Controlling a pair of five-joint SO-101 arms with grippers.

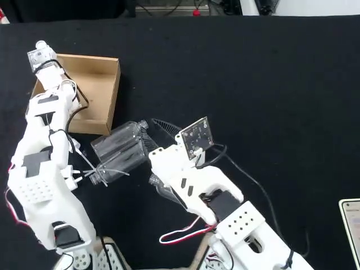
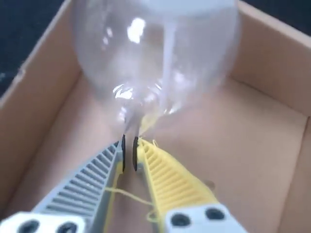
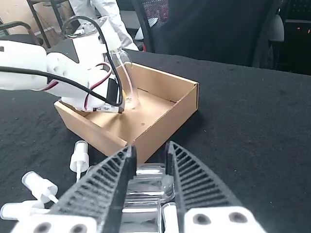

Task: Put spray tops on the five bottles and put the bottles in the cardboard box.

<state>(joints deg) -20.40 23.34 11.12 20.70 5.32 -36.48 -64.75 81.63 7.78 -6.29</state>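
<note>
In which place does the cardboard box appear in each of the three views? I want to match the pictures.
High view: the cardboard box is at the upper left, partly under the left arm.
Left wrist view: its floor and walls lie behind the left claw.
Right wrist view: it is beyond the right claw.
Shared landmark: the clear bottle that the left claw holds over the box.

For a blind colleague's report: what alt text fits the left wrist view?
The left gripper, fingers nearly together, pinches a clear bottle over the floor of the box, whose cardboard walls rise on both sides.
</note>
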